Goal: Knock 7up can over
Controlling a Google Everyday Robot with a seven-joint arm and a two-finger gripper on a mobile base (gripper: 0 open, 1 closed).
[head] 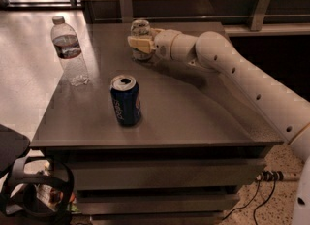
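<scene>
Two cans | Pepsi can (126, 100) centre | jaws at 7up can (140, 29) rear

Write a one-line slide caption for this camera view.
Robot gripper at the upright 7up can near the table's far edge; a Pepsi can and a water bottle stand nearer.

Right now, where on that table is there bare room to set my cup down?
The widest bare patch of table is the front right, between the Pepsi can and the right edge. A narrower strip lies between the water bottle and Pepsi can. The back is crowded: the gripper sits at the 7up can.
</scene>
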